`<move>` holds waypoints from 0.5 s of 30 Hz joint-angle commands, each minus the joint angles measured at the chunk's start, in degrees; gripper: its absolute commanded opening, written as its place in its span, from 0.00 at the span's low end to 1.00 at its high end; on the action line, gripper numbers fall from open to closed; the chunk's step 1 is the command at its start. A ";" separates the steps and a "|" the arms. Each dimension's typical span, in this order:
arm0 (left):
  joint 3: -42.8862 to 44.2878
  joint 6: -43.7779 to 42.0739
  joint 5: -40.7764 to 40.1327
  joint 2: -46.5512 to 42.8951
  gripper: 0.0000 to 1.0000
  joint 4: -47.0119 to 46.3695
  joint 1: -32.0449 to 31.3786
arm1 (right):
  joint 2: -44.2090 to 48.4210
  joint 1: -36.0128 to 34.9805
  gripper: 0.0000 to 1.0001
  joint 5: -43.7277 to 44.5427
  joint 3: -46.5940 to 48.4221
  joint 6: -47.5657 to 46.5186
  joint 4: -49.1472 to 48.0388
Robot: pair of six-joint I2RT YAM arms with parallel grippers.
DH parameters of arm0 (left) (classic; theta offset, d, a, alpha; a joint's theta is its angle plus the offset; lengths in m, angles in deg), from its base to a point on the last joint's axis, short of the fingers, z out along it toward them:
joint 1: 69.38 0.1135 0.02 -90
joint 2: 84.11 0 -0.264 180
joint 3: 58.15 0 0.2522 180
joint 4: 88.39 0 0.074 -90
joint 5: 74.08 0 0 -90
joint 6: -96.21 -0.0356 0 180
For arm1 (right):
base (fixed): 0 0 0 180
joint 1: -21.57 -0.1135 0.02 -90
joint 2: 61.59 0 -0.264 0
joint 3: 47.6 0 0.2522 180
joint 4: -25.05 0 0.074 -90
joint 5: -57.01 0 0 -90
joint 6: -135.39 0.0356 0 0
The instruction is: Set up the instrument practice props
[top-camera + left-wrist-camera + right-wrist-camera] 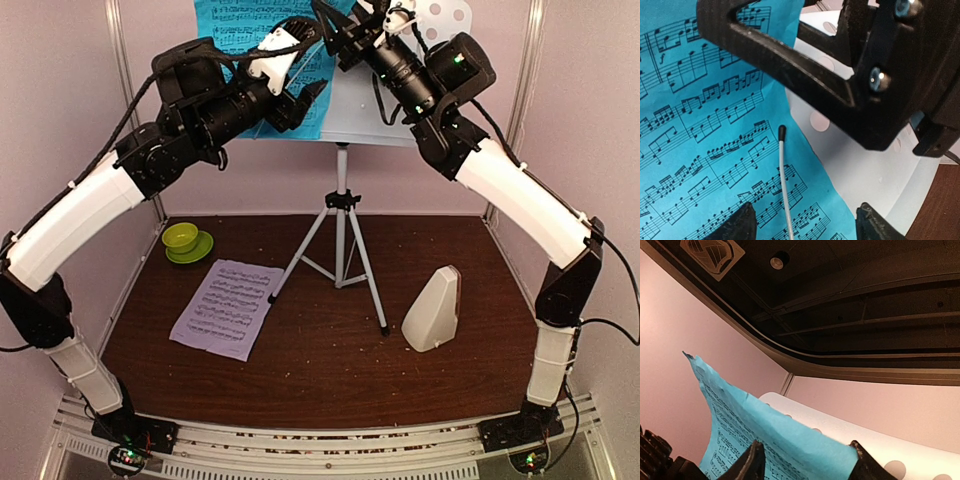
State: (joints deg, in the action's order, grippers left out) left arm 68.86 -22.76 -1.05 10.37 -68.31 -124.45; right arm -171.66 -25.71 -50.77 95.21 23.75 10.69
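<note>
While the left gripper [807, 225] and right gripper [810, 462] gape, gripping nothing, the cyan page [700, 150] shows printed notes.

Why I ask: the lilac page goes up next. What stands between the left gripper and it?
Nothing visible. The lilac page lies uncovered, left of the tripod; one tripod foot sits at its right edge. The left gripper is up at the cyan page.

Music stand desk [356, 120] mostly occluded; cyan page [226, 26] cropped at top.
</note>
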 commanded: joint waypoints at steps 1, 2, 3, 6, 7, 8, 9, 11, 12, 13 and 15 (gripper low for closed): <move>0.28 1.95 2.95 -2.81 0.76 0.29 0.23 | 1.35 -0.36 0.61 2.09 -0.67 1.10 -1.97; 0.44 2.65 3.08 -3.07 0.77 0.69 0.22 | 1.56 -0.39 0.64 2.55 -0.91 1.24 -2.25; 0.60 3.27 3.04 -3.30 0.78 1.01 0.22 | 1.79 -0.41 0.66 3.02 -1.10 1.32 -2.43; 2.29 4.56 2.68 -3.80 0.80 1.60 0.30 | 2.48 -0.40 0.72 4.22 -1.47 1.72 -2.55; 3.22 4.81 2.50 -3.74 0.80 1.80 0.31 | 2.63 -0.36 0.74 4.45 -1.64 1.93 -2.55; 4.60 5.11 2.44 -3.39 0.80 1.95 0.36 | 2.85 -0.39 0.75 4.74 -1.81 2.22 -2.61; 6.31 5.26 2.31 -2.84 0.80 2.27 0.46 | 3.22 -0.36 0.77 4.97 -2.13 2.62 -2.75; 10.53 5.24 1.90 -1.28 0.80 2.94 0.93 | 4.20 -0.35 0.86 5.36 -3.49 3.17 -3.18; 12.66 5.36 1.25 -0.32 0.80 3.29 1.42 | 4.71 -0.35 0.91 5.55 -4.25 3.41 -3.54; 14.89 5.61 0.92 0.80 0.79 3.63 2.02 | 5.62 -0.36 0.95 5.68 -5.19 3.59 -3.80; 17.89 6.36 1.09 2.32 0.79 3.27 3.67 | 6.96 -0.34 0.97 5.83 -7.40 3.79 -4.56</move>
State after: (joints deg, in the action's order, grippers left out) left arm 80.53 -18.47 0.54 10.47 -63.37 -123.48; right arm -169.47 -25.71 -46.42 90.67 26.26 9.16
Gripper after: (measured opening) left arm 0.793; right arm 0.952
